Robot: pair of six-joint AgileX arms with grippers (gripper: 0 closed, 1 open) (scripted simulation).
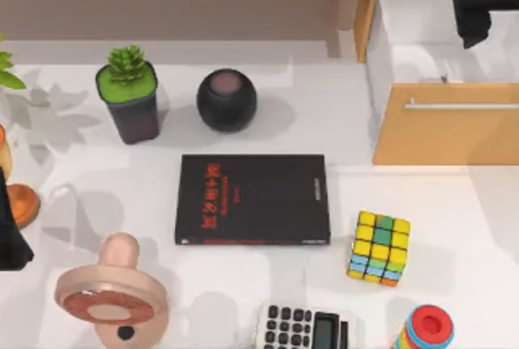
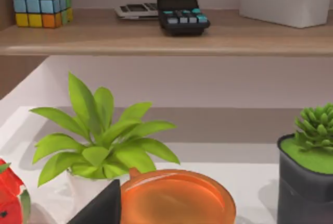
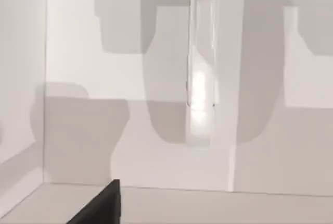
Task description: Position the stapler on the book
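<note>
Three views, each w/ its own bits. Top view: the book (image 1: 251, 199) lies flat near the desk (image 1: 454, 227) centre, black cover, red lettering, nothing on it. Behind it, toward the desk's back edge, sit a round black speaker (image 1: 226, 100) and a potted succulent (image 1: 128, 93). Toward the front edge sit a colour cube (image 1: 379, 247), a calculator (image 1: 306, 329), a pink round-headed object (image 1: 113, 296) and a striped ring stack (image 1: 426, 329) near the front-right corner. At the back-right corner an open drawer (image 1: 446, 126) w/ wooden front and white inside.

Right claw (image 1: 474, 20) hangs over that drawer's interior, well apart from the book. Right wrist view gives what the top view doesn't: the stapler (image 3: 202, 67), a slim pale bar lying on the drawer's white floor, nothing touching it, dark shadows to either side. Whether the right claw is spread or pressed together: can't tell; it holds nothing I can see.

Left claw (image 1: 12, 239) sits parked at the desk's left edge; its state can't be told either. Left wrist view looks toward the back: a leafy green plant (image 2: 101, 135), an orange dish (image 2: 174, 198), and the succulent pot. Above these is a wooden shelf (image 2: 156, 41) carrying a second colour cube (image 2: 41, 2), a pale calculator (image 2: 136, 10), a black keypad (image 2: 182, 15) and a white tissue box (image 2: 283, 5).
</note>
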